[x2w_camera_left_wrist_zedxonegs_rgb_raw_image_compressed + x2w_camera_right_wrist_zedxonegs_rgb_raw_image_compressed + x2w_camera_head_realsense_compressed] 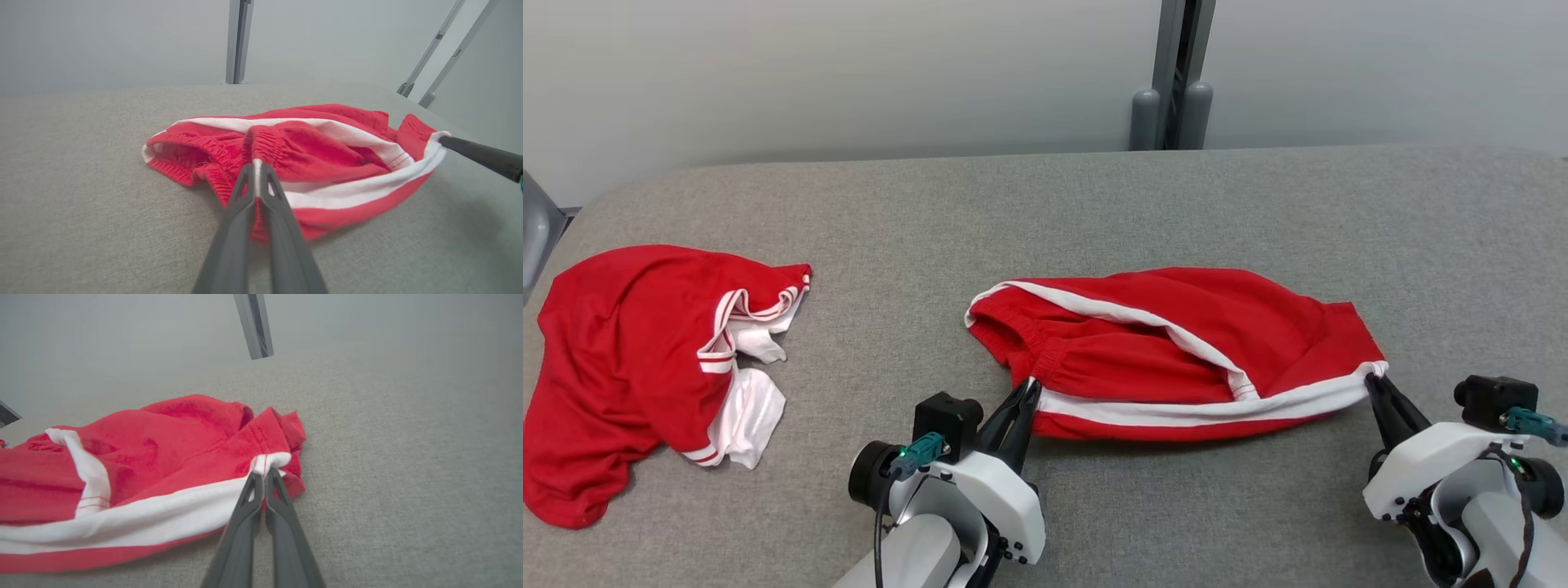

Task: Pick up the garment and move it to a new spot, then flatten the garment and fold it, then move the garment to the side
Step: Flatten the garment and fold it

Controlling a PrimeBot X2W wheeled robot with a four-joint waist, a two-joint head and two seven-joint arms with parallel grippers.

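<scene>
The garment (1176, 351) is a pair of red shorts with white side stripes, lying crumpled across the middle of the grey table. My left gripper (1031, 385) is shut on its near left corner, at the elastic waistband (265, 143), where a bit of white stripe sits pinched between the fingertips (256, 165). My right gripper (1374, 374) is shut on the near right corner, on the white stripe's end (269, 461). In the left wrist view my right gripper's dark finger (482, 157) reaches the cloth from the right.
A second red and white garment (645, 359) lies bunched at the table's left end. Bare grey table (1094, 204) stretches behind the shorts and to their right. A grey post (1176, 73) stands behind the far edge.
</scene>
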